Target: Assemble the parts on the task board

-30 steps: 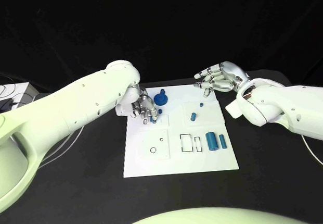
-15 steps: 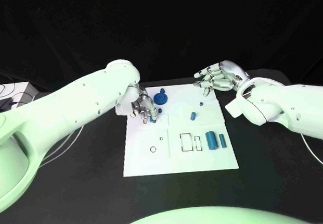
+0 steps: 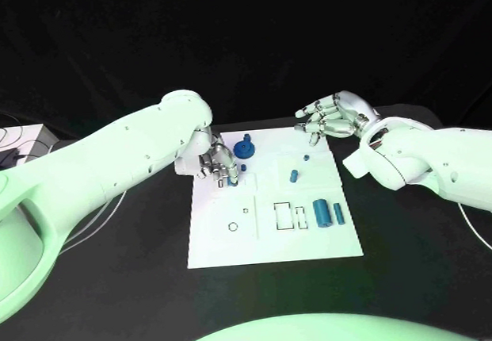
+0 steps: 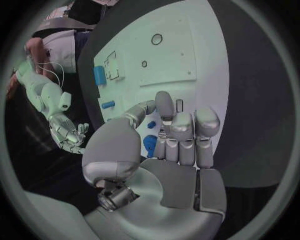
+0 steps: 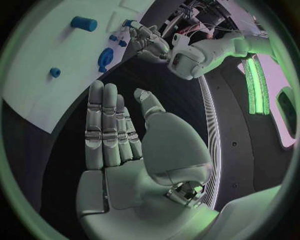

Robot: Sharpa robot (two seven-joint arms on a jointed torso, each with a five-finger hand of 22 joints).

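The left hand (image 3: pixel 219 163) hangs over the far left corner of the flat white task board (image 3: pixel 275 244), fingers pointing down at a small blue part (image 3: pixel 234 180) there; whether they pinch it I cannot tell, though the pose suggests a placing or pressing step. The right hand (image 3: pixel 334 117) hovers off the board's far right corner, fingers apart and empty, probably waiting. On the board stand a blue knobbed piece (image 3: pixel 244 148), two small blue pegs (image 3: pixel 296 175) mid-board, and two blue cylinders (image 3: pixel 329 212) beside rectangular slots (image 3: pixel 286 217).

Pale green light overall, dark backdrop, wrist views strongly bent at their rims.
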